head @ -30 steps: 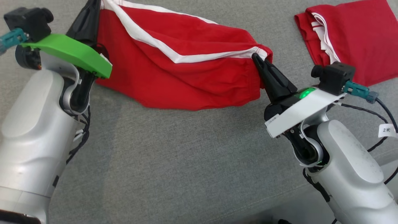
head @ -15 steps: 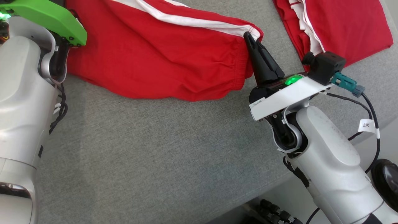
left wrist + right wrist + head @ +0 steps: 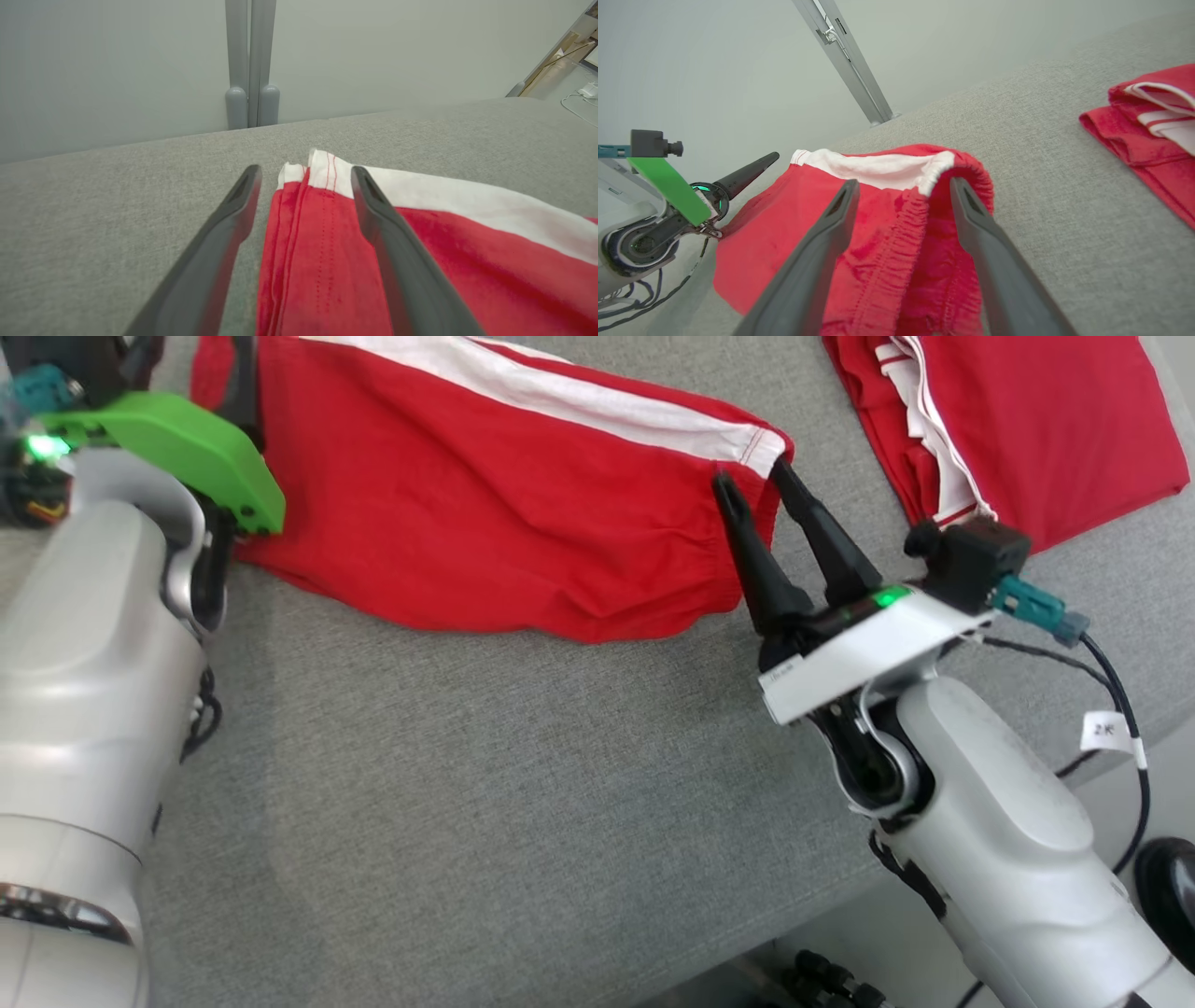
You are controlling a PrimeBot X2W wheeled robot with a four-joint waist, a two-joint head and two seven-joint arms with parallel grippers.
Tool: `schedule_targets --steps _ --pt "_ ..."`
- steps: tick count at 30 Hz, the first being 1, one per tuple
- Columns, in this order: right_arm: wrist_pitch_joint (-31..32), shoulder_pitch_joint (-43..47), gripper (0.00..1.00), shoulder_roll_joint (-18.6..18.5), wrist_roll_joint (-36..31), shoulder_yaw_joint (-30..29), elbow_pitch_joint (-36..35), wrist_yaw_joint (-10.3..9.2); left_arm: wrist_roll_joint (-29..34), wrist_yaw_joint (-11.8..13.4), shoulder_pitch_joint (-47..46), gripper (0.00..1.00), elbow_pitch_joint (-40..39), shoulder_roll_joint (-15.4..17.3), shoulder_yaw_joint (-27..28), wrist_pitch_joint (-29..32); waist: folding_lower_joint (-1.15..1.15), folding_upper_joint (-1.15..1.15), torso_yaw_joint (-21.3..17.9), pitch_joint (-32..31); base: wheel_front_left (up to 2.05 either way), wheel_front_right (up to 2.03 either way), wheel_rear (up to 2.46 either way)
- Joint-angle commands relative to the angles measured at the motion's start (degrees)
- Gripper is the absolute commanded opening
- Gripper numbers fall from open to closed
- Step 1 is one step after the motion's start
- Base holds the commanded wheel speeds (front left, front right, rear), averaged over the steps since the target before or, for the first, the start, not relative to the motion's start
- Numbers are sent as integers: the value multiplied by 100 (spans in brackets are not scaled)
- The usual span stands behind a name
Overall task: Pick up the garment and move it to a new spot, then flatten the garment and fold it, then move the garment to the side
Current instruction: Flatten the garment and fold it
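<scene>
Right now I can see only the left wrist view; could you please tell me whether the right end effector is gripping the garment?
Observer: No, the right end effector is open, straddling the gathered waistband of the red garment.
Operator: Thank you; is anything else lying nearby?
Observer: Yes, a second red garment, folded, lies apart to the right on the grey surface.
Operator: How does ours lie?
Observer: Spread left to right, its white stripe along the far edge.
</scene>
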Motion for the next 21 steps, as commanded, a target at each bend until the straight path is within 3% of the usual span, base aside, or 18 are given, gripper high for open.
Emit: schedule_targets --steps 1,6,13,21 --pt "35 187 100 -100 -69 -38 -45 -2 14 60 185 100 68 -42 -29 -42 -1 0 169 -258 0 0 0" --pt "72 863 100 -250 -526 -334 -257 -2 -17 -7 623 100 303 -184 -150 -6 -1 0 278 -648 0 0 0" --pt "72 1764 100 -5 -1498 -830 -729 -2 -132 0 965 100 610 -147 -175 174 -1 0 145 -918 0 0 0" --pt "-50 2353 100 309 -2990 -1248 -1451 -2 -206 69 840 100 862 -23 -148 433 -1 0 -130 -790 0 0 0"
